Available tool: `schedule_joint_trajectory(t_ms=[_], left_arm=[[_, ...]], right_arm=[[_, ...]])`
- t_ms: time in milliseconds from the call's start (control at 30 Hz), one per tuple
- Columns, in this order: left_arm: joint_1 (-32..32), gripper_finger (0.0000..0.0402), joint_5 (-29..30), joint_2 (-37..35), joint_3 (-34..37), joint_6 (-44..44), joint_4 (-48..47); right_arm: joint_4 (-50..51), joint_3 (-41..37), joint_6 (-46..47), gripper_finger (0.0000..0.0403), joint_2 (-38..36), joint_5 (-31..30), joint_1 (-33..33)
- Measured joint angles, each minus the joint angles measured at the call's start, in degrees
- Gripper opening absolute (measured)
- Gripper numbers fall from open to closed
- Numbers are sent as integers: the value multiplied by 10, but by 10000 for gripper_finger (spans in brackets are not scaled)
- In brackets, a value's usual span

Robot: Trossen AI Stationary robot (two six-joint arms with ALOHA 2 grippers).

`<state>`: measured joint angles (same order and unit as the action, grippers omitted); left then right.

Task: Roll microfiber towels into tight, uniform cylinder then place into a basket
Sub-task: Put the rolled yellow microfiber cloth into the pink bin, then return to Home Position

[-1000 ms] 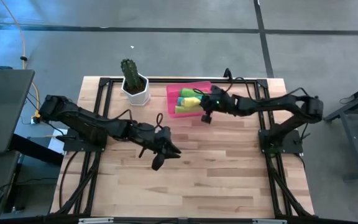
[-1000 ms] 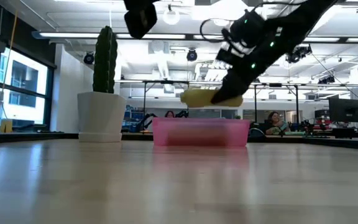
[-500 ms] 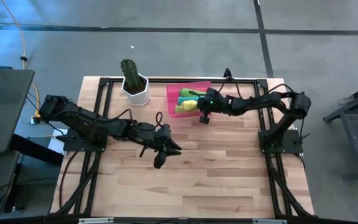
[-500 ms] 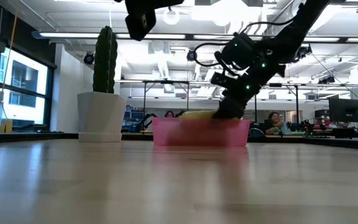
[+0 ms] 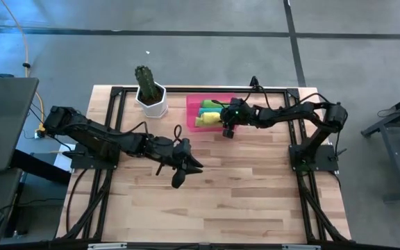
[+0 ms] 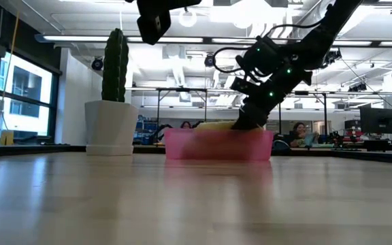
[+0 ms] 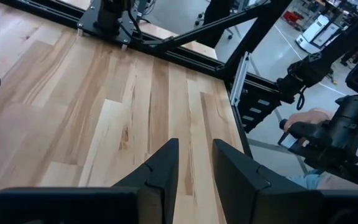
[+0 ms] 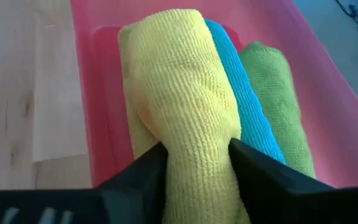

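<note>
Jaws of right gripper (image 8: 194, 163) flank yellow towel (image 8: 179, 93), grip looks about to release; roll lies in pink basket (image 8: 98, 124) beside teal towel (image 8: 244, 106), green towel (image 8: 275, 99) beyond. Left gripper (image 7: 194, 171) part open, empty, over worktop (image 7: 104, 112). Placement nearly done; only release left.

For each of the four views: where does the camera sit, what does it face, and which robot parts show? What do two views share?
High: overhead, straight down; both arms, pink basket.
Low: table height, level; right gripper at the basket, the left arm near the top edge.
Left wrist: faces bare table past the left gripper.
Right wrist: down into the basket; jaws flank the yellow towel.
Shared: the basket shows in the high, low and right wrist views.
</note>
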<state>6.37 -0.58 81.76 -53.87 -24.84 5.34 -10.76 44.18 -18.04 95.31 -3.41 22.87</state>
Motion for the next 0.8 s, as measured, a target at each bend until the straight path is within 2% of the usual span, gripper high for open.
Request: schedule_joint_trajectory(t_ms=[133,233,400,533,700,800], left_arm=[[0,86,-1,0,0,0,-1],[0,86,-1,0,0,0,-7],[0,86,-1,0,0,0,-13],[0,86,13,-2,0,1,-15],[-8,86,10,-53,0,34,-68],[-12,86,42,-104,0,47,-128]], right_arm=[[6,0,13,185,-7,-5,0],[26,0,15,191,-29,-5,0],[88,0,48,193,-98,10,0],[137,0,98,193,-168,52,0],[170,0,105,193,-255,109,-10],[200,0,97,193,-308,113,-28]])
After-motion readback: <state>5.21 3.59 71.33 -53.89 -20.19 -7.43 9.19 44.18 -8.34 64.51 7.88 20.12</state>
